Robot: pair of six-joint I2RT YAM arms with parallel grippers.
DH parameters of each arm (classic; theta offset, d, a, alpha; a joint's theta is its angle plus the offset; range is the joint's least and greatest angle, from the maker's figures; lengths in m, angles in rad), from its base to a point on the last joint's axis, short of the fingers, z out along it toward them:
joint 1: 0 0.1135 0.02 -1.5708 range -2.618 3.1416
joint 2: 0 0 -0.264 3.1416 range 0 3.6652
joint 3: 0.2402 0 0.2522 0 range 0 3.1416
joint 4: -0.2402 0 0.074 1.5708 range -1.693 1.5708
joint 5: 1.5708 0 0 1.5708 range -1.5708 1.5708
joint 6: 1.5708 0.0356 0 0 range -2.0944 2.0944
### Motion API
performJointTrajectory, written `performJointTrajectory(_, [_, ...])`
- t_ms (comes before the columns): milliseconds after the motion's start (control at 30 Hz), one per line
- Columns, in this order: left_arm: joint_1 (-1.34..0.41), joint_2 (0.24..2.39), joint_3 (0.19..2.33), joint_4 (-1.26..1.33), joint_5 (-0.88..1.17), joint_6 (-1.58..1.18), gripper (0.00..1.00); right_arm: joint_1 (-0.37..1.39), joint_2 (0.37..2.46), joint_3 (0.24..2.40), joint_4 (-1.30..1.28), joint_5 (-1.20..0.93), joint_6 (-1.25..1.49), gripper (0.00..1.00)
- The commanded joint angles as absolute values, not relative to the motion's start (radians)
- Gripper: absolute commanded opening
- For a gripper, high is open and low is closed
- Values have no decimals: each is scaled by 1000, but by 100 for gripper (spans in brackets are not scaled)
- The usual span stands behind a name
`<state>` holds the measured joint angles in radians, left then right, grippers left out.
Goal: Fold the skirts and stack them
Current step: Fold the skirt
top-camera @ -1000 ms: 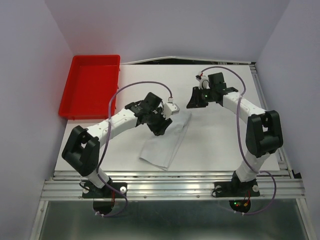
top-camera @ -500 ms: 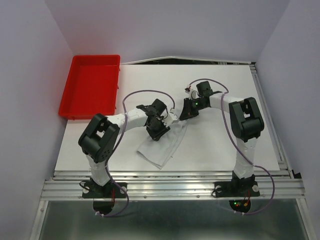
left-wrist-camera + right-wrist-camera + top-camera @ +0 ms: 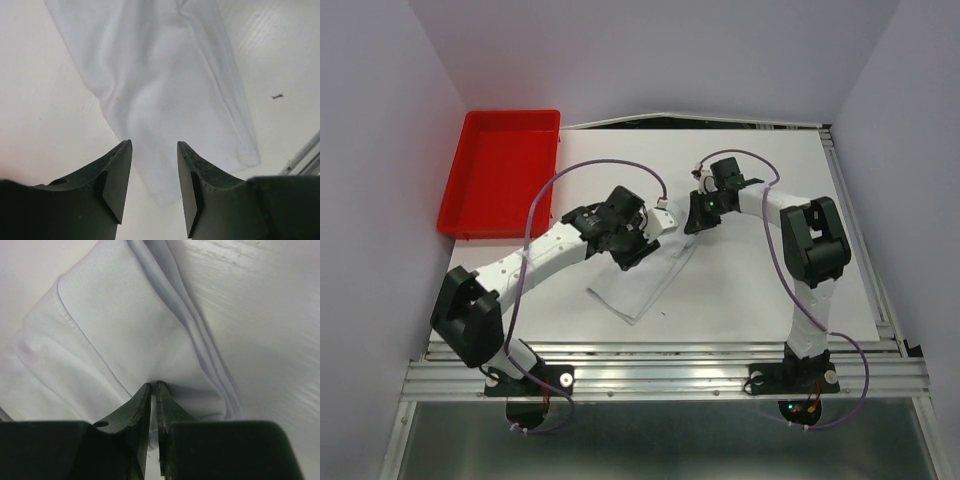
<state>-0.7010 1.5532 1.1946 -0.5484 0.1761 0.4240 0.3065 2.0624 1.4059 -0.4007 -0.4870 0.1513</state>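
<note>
Table (image 3: 770, 290): we record a white, matte top with a metal rail along the near edge. Two items lie directly on it. The red tray (image 3: 510, 115) sits at the far-left corner. The white skirt (image 3: 635, 290) lies near the middle, well apart from the tray, as a long strip running diagonally from near-left to far-right with layered edges. We also note a small dark speck (image 3: 277, 96) just beside the skirt's near end.
</note>
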Motion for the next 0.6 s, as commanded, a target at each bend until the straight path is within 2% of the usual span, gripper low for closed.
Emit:
performJointTrajectory(0, [-781, 1451, 1108, -638, 172, 394, 53, 301, 1972, 1358, -414, -282, 153, 13])
performJointTrajectory(167, [-874, 1468, 1029, -612, 140, 336, 53, 310, 1919, 1302, -419, -206, 153, 10])
performJointTrajectory(567, [-966, 1603, 1051, -592, 130, 304, 48, 310, 1957, 1250, -400, -218, 153, 9])
